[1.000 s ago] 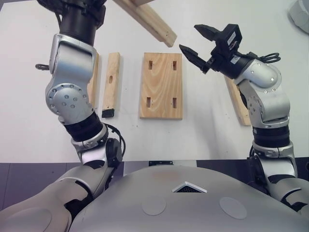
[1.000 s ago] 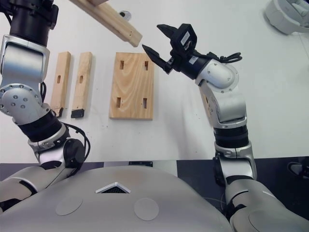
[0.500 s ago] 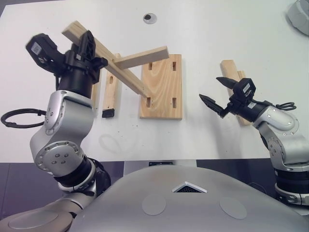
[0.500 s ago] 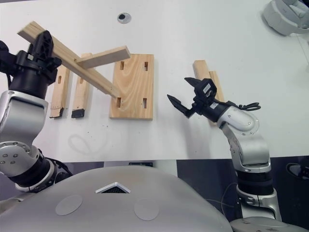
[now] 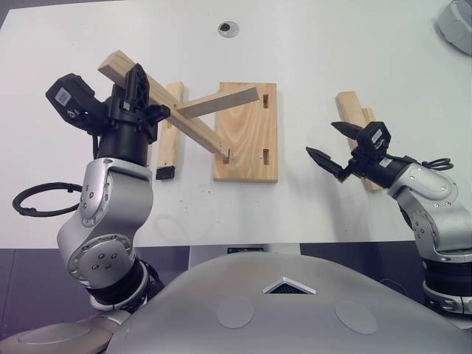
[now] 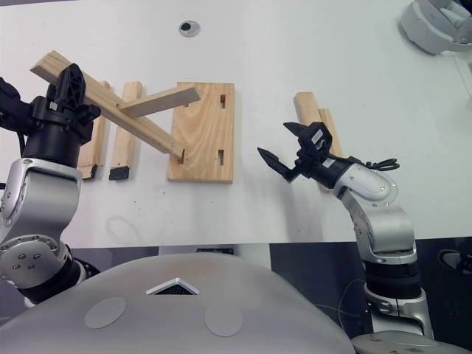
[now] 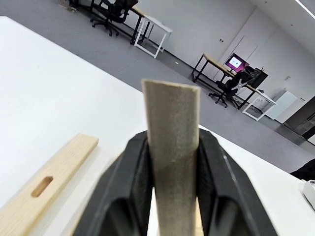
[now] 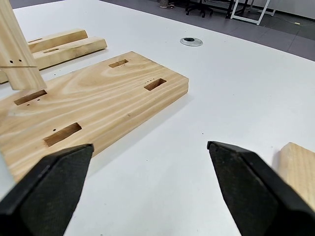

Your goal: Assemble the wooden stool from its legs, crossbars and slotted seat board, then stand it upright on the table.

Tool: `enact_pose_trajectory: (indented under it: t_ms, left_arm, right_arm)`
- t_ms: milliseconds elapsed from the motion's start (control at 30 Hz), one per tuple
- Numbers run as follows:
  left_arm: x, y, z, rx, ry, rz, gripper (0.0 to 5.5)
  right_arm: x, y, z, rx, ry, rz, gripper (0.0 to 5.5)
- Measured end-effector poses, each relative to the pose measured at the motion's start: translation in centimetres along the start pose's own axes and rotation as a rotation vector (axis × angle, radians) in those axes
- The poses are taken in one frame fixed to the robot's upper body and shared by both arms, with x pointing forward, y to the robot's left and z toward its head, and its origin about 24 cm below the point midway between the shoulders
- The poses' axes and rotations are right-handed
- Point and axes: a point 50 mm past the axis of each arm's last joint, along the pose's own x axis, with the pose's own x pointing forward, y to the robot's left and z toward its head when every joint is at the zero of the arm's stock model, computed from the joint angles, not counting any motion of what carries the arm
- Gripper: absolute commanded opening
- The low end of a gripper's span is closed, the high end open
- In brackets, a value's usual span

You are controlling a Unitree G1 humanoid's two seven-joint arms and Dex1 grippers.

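Note:
My left gripper (image 5: 137, 94) is shut on a wooden leg (image 5: 198, 131) and holds it tilted above the table. A crossbar (image 5: 221, 101) sticks out from the leg's middle, over the slotted seat board (image 5: 249, 140). The leg's lower end rests at the board's near-left slot (image 8: 29, 97). In the left wrist view the black fingers (image 7: 130, 187) clamp the leg (image 7: 172, 132). My right gripper (image 5: 322, 139) is open to the right of the board, low over the table, with nothing between its fingers (image 8: 44, 194). Two loose slotted pieces (image 6: 125, 133) lie left of the board.
Two more wooden pieces (image 6: 313, 110) lie behind my right gripper. A round cable hole (image 5: 228, 28) is at the table's far side. A black cable loop (image 5: 37, 199) lies at the near left. A white object (image 5: 457, 18) sits at the far right corner.
The left arm has brought the leg with its crossbar down from high up until its lower end meets the board. The right gripper has dropped from beside the board's far corner to the near right, still open.

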Motion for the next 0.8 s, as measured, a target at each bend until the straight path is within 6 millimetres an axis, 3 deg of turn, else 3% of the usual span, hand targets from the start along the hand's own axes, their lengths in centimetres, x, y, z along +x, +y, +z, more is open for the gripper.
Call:
enact_pose_trajectory:
  t_ms: [567, 800]
  left_arm:
    - [-0.8, -0.1, -0.9, 0.056, 0.012, -0.007, 1.02]
    - [-0.6, -1.6, -1.7, 0.112, 0.011, -0.051, 1.02]
  right_arm:
    - [0.1, -0.2, -0.2, 0.016, 0.002, -0.005, 4.32]
    - [0.7, -0.7, 0.4, -0.001, -0.016, -0.016, 4.32]
